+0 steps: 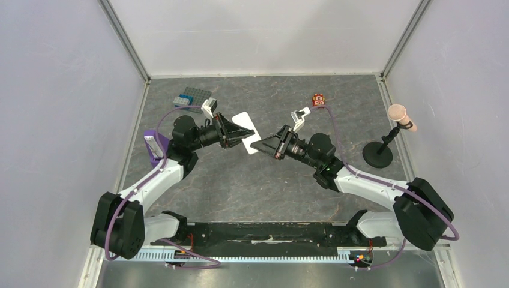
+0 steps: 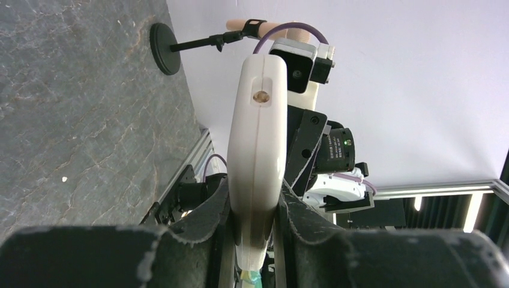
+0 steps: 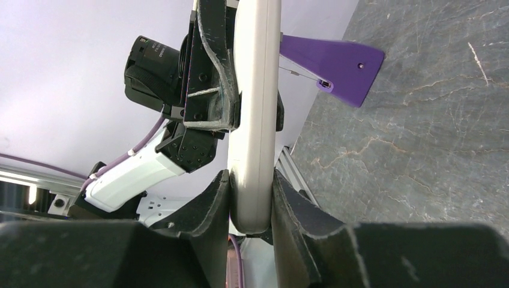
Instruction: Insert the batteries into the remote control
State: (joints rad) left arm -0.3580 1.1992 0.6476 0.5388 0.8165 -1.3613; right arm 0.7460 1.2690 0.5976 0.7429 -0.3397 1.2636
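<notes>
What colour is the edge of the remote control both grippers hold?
Plain off-white; the remote control shows it best in the left wrist view.

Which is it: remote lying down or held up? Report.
Held up: left gripper and right gripper each clamp the remote.

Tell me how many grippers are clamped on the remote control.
2. The left gripper pinches the remote control near its middle, the right gripper nearer one end. No other gripper is in view.
</notes>
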